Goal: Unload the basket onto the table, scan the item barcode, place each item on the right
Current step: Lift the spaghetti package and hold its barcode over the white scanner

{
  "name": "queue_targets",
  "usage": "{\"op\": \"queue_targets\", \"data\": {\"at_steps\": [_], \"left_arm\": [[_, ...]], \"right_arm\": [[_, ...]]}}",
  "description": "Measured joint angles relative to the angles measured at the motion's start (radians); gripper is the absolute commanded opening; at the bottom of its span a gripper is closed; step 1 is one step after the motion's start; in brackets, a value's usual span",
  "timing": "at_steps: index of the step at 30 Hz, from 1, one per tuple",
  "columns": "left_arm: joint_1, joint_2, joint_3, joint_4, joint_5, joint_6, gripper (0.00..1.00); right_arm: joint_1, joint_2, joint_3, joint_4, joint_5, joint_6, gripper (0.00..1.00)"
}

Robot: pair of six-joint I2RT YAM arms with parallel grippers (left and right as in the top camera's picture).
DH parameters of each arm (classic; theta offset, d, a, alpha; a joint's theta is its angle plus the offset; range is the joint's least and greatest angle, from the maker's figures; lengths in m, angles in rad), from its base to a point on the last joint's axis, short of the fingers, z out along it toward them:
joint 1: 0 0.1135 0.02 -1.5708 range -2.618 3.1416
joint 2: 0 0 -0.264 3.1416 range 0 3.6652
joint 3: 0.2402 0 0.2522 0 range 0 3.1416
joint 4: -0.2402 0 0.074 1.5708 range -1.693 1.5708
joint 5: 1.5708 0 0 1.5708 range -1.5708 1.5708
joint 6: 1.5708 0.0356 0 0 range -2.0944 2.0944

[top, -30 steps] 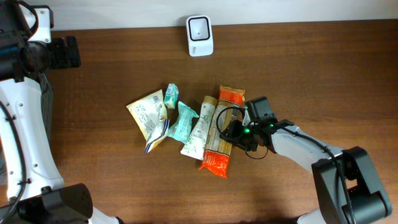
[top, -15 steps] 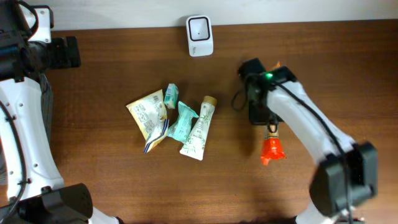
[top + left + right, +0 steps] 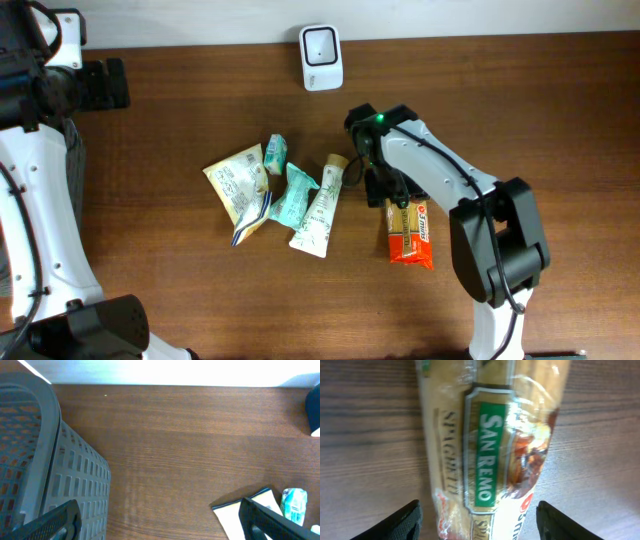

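- Your left gripper (image 3: 165, 527) hangs at the far left beside the grey basket (image 3: 45, 470), jaws spread wide and empty (well out of the way).
- Mid-surface lies a pile: a yellow pouch (image 3: 238, 180), a small teal sachet (image 3: 275, 152), a larger teal sachet (image 3: 294, 196) and a white-green tube (image 3: 322, 208), mostly touching or overlapping.
- The scanner (image 3: 321, 44) stands at the back edge, above the pile, with bare surface (image 3: 560, 120) in front of it.
- Your right gripper (image 3: 477, 520) hovers over the San Remo spaghetti pack (image 3: 411, 235), jaws apart and straddling it without pinching. The pack lies flat, near the tube on its right, brand side up; no barcode shows.
- I judge you are between grips: to scan it, close on the pack, lift, and turn whichever face carries the code toward the scanner.
- Room is generous right of the pack and up toward the scanner; only the tube crowds your left side.
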State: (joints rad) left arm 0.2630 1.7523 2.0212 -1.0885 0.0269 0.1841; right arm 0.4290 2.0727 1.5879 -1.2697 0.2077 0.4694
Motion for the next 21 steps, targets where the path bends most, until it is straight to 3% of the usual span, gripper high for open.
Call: {"op": "queue_targets", "data": {"at_steps": [5, 7, 8, 9, 10, 16, 21], "left_arm": [[0.000, 0.000, 0.000, 0.000, 0.000, 0.000, 0.99], [0.000, 0.000, 0.000, 0.000, 0.000, 0.000, 0.99], [0.000, 0.000, 0.000, 0.000, 0.000, 0.000, 0.99], [0.000, 0.000, 0.000, 0.000, 0.000, 0.000, 0.99], [0.000, 0.000, 0.000, 0.000, 0.000, 0.000, 0.99], [0.000, 0.000, 0.000, 0.000, 0.000, 0.000, 0.99], [0.000, 0.000, 0.000, 0.000, 0.000, 0.000, 0.99]], "right_arm": [[-0.035, -0.004, -0.169, 0.121, -0.072, 0.084, 0.76], [-0.066, -0.040, -0.230, 0.187, -0.090, 0.054, 0.75], [-0.067, -0.057, -0.259, 0.220, -0.090, 0.045, 0.49], [-0.067, -0.076, -0.283, 0.243, -0.090, 0.039, 0.17], [-0.067, -0.077, -0.290, 0.243, -0.074, 0.034, 0.06], [-0.082, -0.113, -0.242, 0.205, -0.138, -0.047, 0.04], [-0.195, -0.435, -0.226, 0.227, -0.759, -0.407, 0.04]]}}
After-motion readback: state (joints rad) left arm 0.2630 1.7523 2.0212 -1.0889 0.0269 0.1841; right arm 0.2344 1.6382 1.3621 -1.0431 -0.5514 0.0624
